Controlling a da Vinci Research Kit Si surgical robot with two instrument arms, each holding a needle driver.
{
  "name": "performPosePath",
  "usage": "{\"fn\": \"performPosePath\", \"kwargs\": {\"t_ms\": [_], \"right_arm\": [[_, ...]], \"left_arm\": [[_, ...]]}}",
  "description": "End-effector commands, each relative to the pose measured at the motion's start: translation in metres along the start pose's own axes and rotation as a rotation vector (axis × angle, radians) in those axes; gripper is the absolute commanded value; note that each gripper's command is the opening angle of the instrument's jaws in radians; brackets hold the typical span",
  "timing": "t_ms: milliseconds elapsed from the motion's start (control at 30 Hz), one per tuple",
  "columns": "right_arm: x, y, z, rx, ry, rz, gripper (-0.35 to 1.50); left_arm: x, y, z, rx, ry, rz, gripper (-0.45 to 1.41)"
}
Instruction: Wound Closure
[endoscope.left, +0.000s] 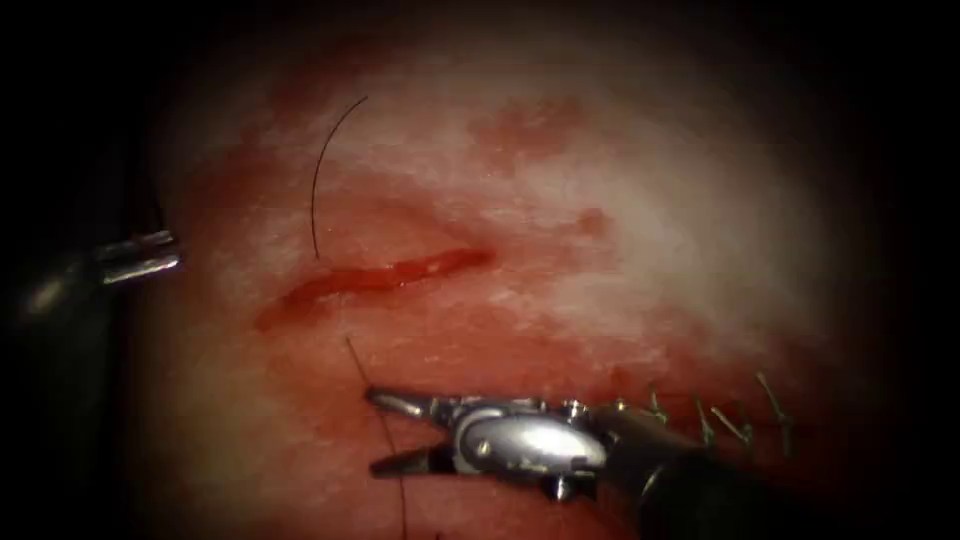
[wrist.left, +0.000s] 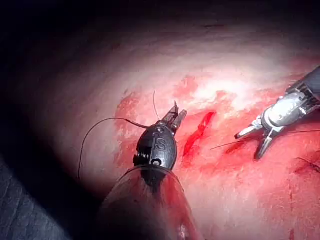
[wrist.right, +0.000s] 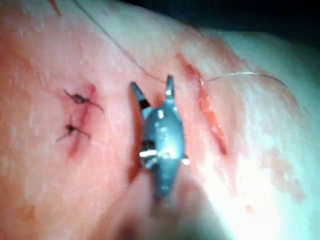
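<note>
Cut (endoscope.left: 380, 278) in the tissue (endoscope.left: 600, 250) lies open and wet with red fluid. Its long way runs from low on the left to higher on the right in the endoscope view. A thin dark curved strand (endoscope.left: 318, 180) stands above the cut's left end, and its low tip meets the tissue just above the cut. I cannot tell if it is the needle or only thread, so I cannot say where the needle is.

The right tool (endoscope.left: 372, 432) is the nearer one. It lies below the cut and points left, almost along the cut's long way. Its jaws are wide apart and hold nothing. Another thread (endoscope.left: 357, 360) runs down past its upper tip.

The left tool (endoscope.left: 150, 255) sits well off to the left, pointing right. I cannot tell if it grips anything.

Old stitches (endoscope.left: 720, 420) sit low on the right
</note>
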Motion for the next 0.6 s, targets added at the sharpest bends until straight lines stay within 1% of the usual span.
{"fn": "performPosePath", "kwargs": {"t_ms": [33, 200, 267, 333, 367, 400, 433, 500, 533, 600], "right_arm": [[-0.001, 0.001, 0.0017, -0.002, 0.002, -0.003, 1.23], [-0.0019, 0.0018, 0.0035, -0.003, 0.006, -0.002, 1.25], [-0.0019, 0.0019, 0.004, 0.003, 0.013, -0.002, 1.21], [-0.0019, 0.0018, 0.0044, 0.005, 0.017, -0.002, 1.09], [-0.0018, 0.0018, 0.0045, 0.01, 0.021, -0.002, 0.99], [-0.0018, 0.0018, 0.0045, 0.017, 0.028, -0.002, 0.76], [-0.0018, 0.0018, 0.0044, 0.02, 0.03, -0.002, 0.62], [-0.0019, 0.0018, 0.004, 0.044, 0.035, -0.004, -0.17], [-0.0019, 0.0015, 0.0037, 0.077, 0.021, -0.007, -0.35], [-0.0018, 0.0013, 0.0035, 0.091, 0.01, -0.009, -0.35]], "left_arm": [[-0.0005, -0.0001, 0.0007, -0.001, 0.001, 0.0, -0.45], [-0.0005, -0.0001, 0.0007, -0.001, 0.001, 0.0, -0.45], [-0.0005, -0.0001, 0.0007, -0.001, 0.001, 0.0, -0.45], [-0.0006, -0.0002, 0.0008, -0.001, 0.001, 0.001, -0.45], [-0.0006, -0.0002, 0.0008, -0.001, 0.001, 0.001, -0.45], [-0.0006, -0.0002, 0.0008, -0.001, 0.001, 0.001, -0.45], [-0.0007, -0.0002, 0.0008, -0.001, 0.001, -0.005, -0.45], [-0.0011, -0.0004, 0.001, -0.002, -0.001, -0.004, -0.45], [-0.0013, -0.0005, 0.0012, -0.003, -0.003, -0.002, -0.45], [-0.0016, -0.0005, 0.0013, -0.002, -0.002, -0.007, -0.45]]}}
